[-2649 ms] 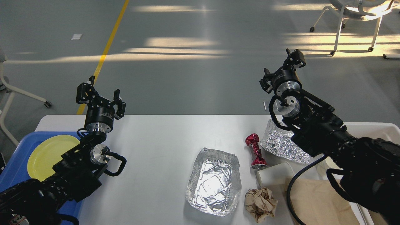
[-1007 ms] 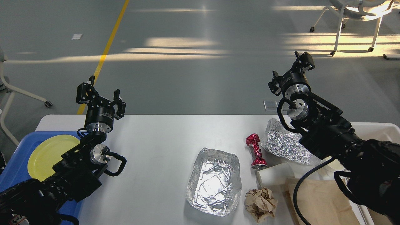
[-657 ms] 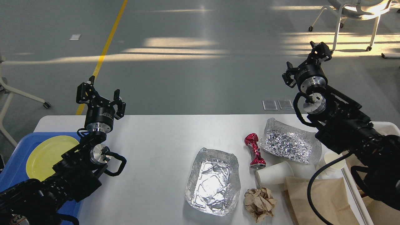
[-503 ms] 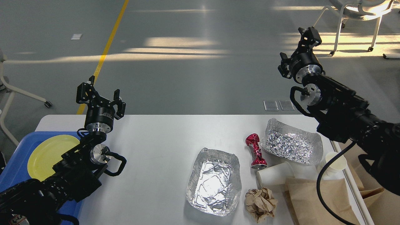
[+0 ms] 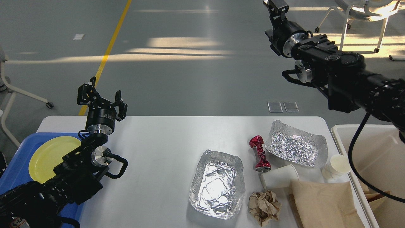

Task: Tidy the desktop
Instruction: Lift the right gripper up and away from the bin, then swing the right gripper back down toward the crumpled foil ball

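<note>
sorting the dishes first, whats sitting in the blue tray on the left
A yellow plate lies in the blue tray, apparently empty. The left arm covers the tray's near right part and the plate's edge, so anything there is hidden.

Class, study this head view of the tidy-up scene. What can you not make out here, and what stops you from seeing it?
1. Blue tray: partly behind the left arm and cut by the left edge.
2. White bin: cut by the right edge; the right arm's cable crosses it.
3. Brown paper sheet: cut by the bottom edge.
</note>
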Robot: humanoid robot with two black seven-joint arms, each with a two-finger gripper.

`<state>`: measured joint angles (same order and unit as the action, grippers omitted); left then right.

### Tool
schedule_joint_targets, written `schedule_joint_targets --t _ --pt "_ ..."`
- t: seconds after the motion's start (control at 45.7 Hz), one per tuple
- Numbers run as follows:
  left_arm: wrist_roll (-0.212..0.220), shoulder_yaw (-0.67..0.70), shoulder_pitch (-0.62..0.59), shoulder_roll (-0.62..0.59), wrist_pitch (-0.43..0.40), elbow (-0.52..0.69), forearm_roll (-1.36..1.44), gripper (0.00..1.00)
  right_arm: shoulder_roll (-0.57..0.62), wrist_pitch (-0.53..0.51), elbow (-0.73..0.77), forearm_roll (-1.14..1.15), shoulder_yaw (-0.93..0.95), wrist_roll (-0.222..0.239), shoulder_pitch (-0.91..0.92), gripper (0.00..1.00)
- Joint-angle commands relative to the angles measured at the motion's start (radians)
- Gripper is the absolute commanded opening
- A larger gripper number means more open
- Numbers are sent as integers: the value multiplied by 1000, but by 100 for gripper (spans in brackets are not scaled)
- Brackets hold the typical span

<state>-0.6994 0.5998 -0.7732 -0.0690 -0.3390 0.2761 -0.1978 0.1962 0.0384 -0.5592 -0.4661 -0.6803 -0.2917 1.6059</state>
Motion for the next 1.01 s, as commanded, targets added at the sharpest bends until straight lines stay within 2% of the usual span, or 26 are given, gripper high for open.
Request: schedule_joint_targets --t 0.0,0.416,0.613,0.985 --pt "0 0 0 0 0 0 0 97 54 -101 -80 0 -146 -6 141 100" --pt "0 0 0 0 0 0 0 97 118 -454 -206 72 -499 -9 541 100" --pt "0 0 0 0 0 0 0 97 126 -578 -238 204 -541 -11 707 100" --pt "0 0 0 0 0 0 0 97 127 -758 -238 313 -593 -7 942 100"
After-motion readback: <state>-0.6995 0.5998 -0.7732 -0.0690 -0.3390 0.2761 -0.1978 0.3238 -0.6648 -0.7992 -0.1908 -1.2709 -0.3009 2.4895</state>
